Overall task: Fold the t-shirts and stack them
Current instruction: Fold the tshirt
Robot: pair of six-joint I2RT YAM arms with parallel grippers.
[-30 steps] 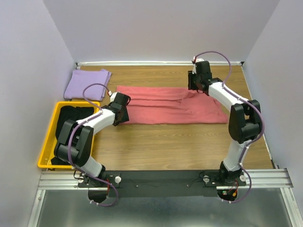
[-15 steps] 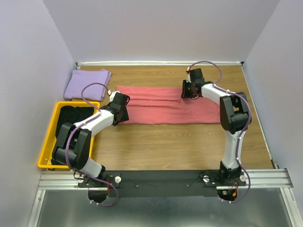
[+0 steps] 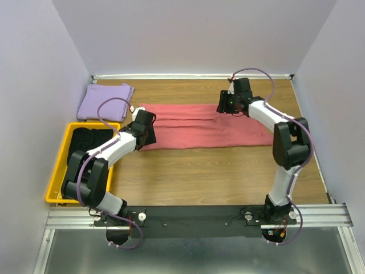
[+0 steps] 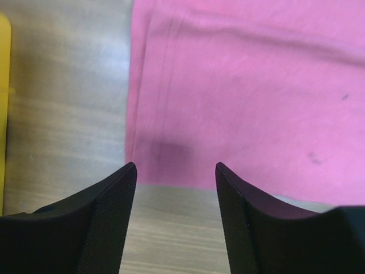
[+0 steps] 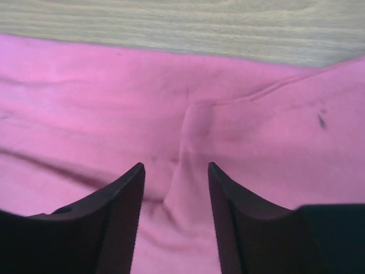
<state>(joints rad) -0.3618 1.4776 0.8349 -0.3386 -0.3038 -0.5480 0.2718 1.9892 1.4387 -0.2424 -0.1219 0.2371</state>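
Note:
The salmon-pink t-shirt lies folded into a long band across the middle of the table. My left gripper is open and empty at its left end. In the left wrist view its tips sit over the pink shirt just inside its near edge. My right gripper is open and empty over the shirt's far edge. In the right wrist view a raised crease of the pink shirt runs between its tips. The lavender t-shirt lies folded at the back left. Black t-shirts fill the bin.
The yellow plastic bin stands at the left edge of the table, and its rim shows in the left wrist view. Grey walls close the table on the left, back and right. Bare wood lies in front of the pink shirt.
My right gripper moved left along the pink shirt's far edge. My left gripper shifted slightly towards the back at the shirt's left end.

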